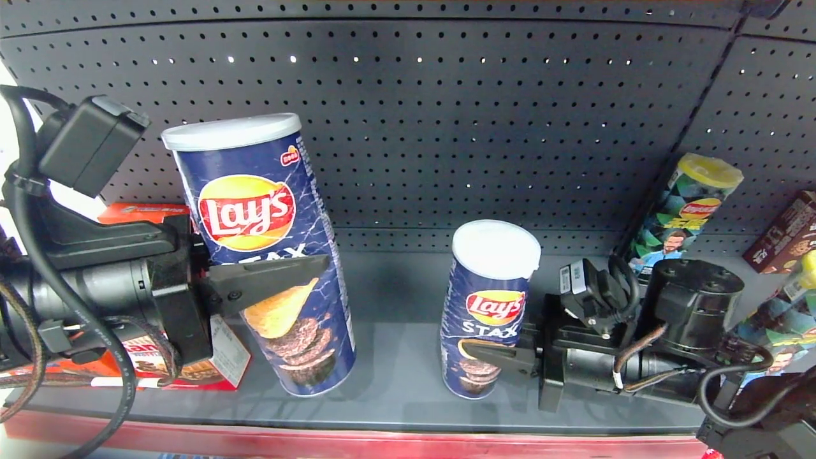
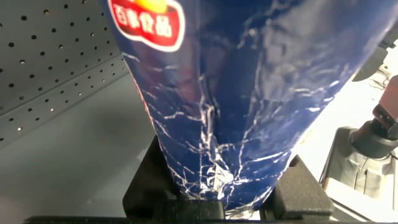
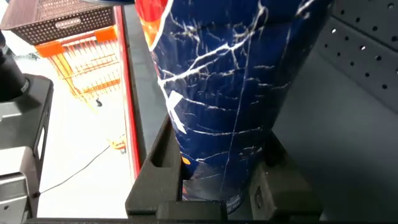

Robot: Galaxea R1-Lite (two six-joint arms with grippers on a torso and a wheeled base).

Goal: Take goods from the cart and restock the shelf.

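Two blue chip cans held at the shelf (image 1: pixel 395 382) front edge, left gripper (image 1: pixel 277 280) clamping the tilted can (image 1: pixel 255 210), right gripper (image 1: pixel 486 357) clasping the upright can (image 1: pixel 494 299).

Left gripper (image 1: pixel 307 268): matte black, wedge fingers (image 1: pixel 268 280), two screws (image 1: pixel 234 295) at base; dark braided cable (image 1: pixel 19 319). Right gripper (image 1: pixel 475 352): black, white label (image 1: pixel 566 278), brown braided cable (image 1: pixel 637 349).

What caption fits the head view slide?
Left jaws hold the tilted tall can, right jaws hold the upright short can, both at the grey shelf.
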